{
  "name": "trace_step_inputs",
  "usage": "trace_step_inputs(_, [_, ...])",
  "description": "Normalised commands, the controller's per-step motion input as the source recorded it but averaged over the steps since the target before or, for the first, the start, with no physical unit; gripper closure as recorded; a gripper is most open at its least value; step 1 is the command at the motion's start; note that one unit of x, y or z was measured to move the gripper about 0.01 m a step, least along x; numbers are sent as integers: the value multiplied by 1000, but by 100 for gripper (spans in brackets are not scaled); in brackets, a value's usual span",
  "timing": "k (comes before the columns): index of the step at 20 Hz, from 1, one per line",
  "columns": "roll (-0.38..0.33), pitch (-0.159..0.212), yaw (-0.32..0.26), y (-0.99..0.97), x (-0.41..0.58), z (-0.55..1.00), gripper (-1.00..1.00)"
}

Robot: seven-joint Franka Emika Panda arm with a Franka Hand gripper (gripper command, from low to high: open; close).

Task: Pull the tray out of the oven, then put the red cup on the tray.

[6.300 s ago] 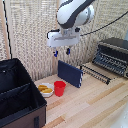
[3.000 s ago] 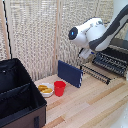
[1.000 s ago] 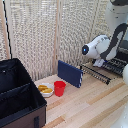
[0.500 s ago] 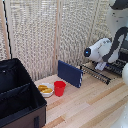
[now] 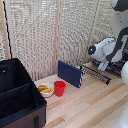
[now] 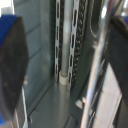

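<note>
Arm [image 5: 106,49] bent low, wrist at oven [image 5: 119,66] front, above tray [image 5: 96,73]

A white bowl of yellow food [image 5: 45,89] sits between a black case [image 5: 17,97] and an upright blue board [image 5: 69,73].

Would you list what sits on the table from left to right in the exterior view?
Black fabric case → white bowl with yellow food → red cup → upright dark blue board → tray.

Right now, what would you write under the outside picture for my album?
Robot arm reaches into the oven over the tray; red cup waits on the table.
</note>
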Motion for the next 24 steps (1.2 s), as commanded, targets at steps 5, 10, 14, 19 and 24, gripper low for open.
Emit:
trace_step_inputs(5, [66,10,-46,-38,1,-36,100])
trace_step_inputs(10, [-5,135,-29,374,253,-82,100])
trace_step_inputs(14, [85,131,-73,771,206,-36,100])
trace_step_inputs(19, [23,101,-72,885,165,-175,100])
trace_step_inputs(24, [98,102,-58,811,149,-6,100])
